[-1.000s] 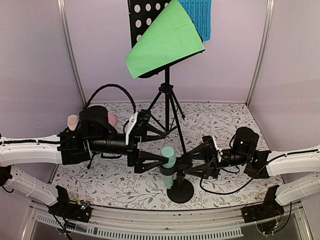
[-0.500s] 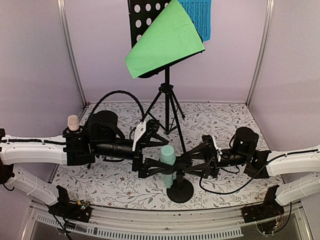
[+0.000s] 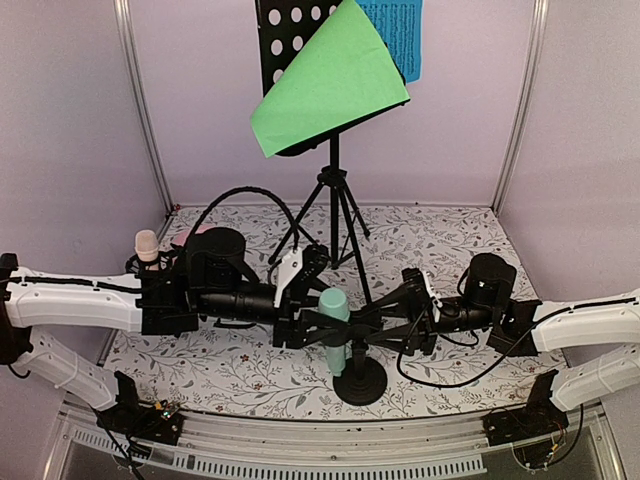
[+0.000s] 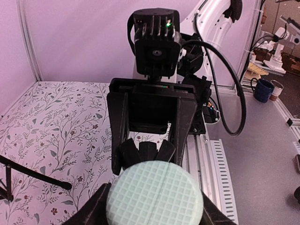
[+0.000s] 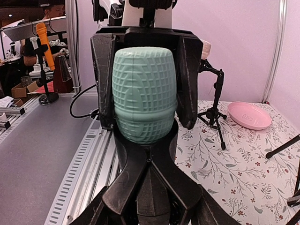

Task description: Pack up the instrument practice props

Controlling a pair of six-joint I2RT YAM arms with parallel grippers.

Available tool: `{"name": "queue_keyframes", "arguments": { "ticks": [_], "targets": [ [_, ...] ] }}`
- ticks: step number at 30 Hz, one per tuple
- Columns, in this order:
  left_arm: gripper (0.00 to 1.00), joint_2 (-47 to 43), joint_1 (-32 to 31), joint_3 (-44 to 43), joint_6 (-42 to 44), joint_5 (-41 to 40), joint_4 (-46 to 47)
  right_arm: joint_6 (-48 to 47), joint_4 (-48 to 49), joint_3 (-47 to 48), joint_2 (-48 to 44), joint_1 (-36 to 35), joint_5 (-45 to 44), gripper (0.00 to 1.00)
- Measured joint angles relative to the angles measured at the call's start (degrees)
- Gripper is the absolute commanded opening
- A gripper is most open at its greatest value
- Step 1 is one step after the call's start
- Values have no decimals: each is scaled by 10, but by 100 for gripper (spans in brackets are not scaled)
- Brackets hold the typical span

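Note:
A mint microphone (image 3: 334, 305) stands upright in the black clip of its round-based stand (image 3: 360, 382) at the table's middle front. My left gripper (image 3: 322, 320) reaches in from the left, its fingers (image 5: 103, 79) closing on both sides of the mint head (image 5: 144, 93). My right gripper (image 3: 368, 322) comes from the right and is shut on the stand's clip (image 5: 150, 159) just under the head. Behind stands the black perforated music rack (image 3: 285, 40) on tripod legs (image 3: 335, 215), carrying a green sheet (image 3: 330, 80) and a blue sheet (image 3: 400, 35). A beige microphone (image 3: 147, 246) stands at far left.
A pink dish (image 5: 248, 115) lies near the beige microphone's small tripod (image 5: 215, 108) at the left wall. The rack's tripod legs spread just behind both grippers. Purple walls close in the floral table on three sides, and a metal rail (image 3: 330, 445) runs along the front.
My left arm has moved right toward the mint microphone, and its jaws are closing from wide open onto the head. The right arm has stayed still.

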State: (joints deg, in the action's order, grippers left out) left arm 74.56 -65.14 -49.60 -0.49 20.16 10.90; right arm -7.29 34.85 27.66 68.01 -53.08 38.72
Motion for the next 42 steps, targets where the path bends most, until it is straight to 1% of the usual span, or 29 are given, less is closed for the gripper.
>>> {"name": "queue_keyframes", "arguments": {
  "ticks": [2,4,5,6,8,9,15,19,33,42],
  "targets": [
    [38,0,-5,0,3,-6,3,0,0,0,0,0,-5,34],
    [34,0,-9,0,2,-14,4,0,0,0,1,-1,-6,30],
    [33,-1,-11,0,4,-18,4,0,0,0,1,-1,-7,26],
    [32,-2,-12,0,4,-21,4,1,0,0,0,-1,-7,23],
    [31,-5,-15,0,5,-29,3,5,1,0,1,-2,-12,20],
    [30,-9,-16,0,5,-31,3,6,2,0,1,-2,-12,16],
    [30,-30,-15,4,9,-66,0,49,-1,23,28,-6,-38,8],
    [29,-38,-14,9,9,-86,-2,61,-4,37,43,-7,-45,4],
    [30,-39,-14,2,9,-123,-10,60,-6,38,43,-10,-79,3],
    [29,-38,-14,-92,17,-147,-62,39,-32,38,18,-10,-132,3]
  ]
}}
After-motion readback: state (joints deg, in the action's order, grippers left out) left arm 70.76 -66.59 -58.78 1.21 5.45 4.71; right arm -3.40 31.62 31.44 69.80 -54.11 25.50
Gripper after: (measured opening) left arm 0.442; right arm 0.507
